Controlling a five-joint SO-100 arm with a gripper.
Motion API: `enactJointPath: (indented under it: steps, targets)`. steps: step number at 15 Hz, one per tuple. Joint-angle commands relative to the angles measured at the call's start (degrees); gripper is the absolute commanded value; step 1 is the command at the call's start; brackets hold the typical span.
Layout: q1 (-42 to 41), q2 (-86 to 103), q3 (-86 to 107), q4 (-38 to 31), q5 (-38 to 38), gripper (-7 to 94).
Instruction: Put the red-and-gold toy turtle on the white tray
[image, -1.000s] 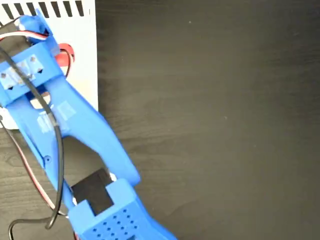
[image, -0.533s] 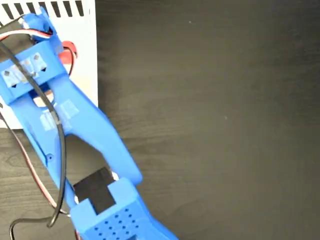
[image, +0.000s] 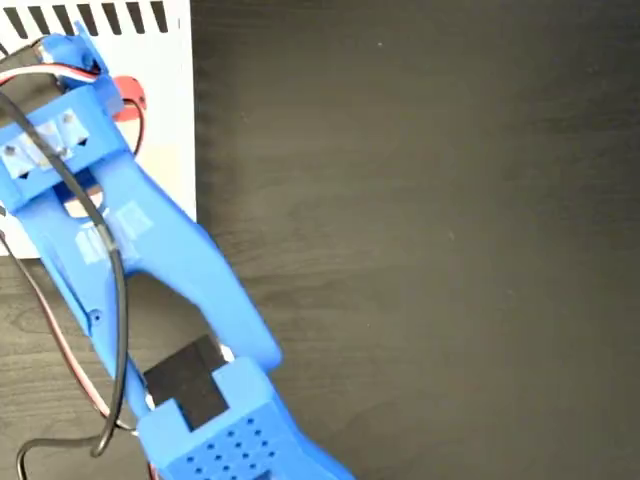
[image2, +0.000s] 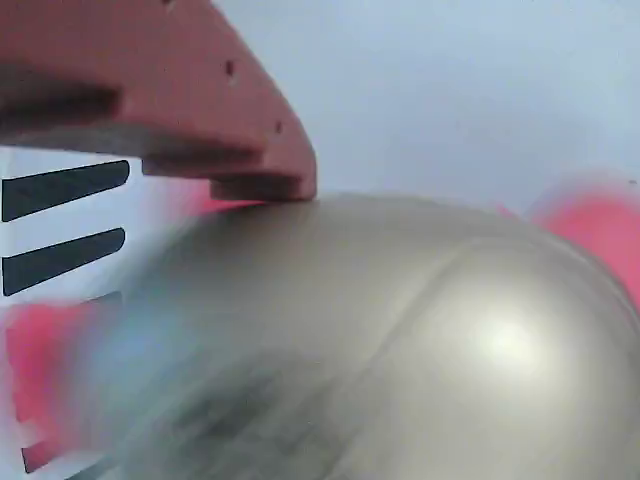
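The blue arm's gripper (image: 100, 85) hangs over the flat white tray with black slanted edge stripes (image: 165, 120), over the left and middle of its visible part. The coral-red toy turtle with shiny gold domed shell (image2: 380, 340) sits against a red finger (image2: 190, 100); I cannot tell whether the gripper is closed on it.

No readable text, number or brand shows in either view; the dark mark on the turtle's shell (image2: 230, 420) is too blurred to make out.
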Motion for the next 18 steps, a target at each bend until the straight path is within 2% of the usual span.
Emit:
enactJointPath:
  steps: [1,6,7,9,11,15,18]
  targets:
    - [-0.26,3.43,-0.7,0.88,0.35,54]
    - [-0.18,4.39,-0.35,0.7,0.0,53]
    - [0.09,5.36,-0.35,0.26,-0.09,50]
    - [0.88,8.09,-0.35,-1.05,-0.62,33]
    - [1.32,11.43,-0.26,-2.81,-0.97,1]
    - [1.14,18.98,2.46,-9.23,-2.29,0]
    - [5.01,34.63,20.13,-23.73,-4.48,0]
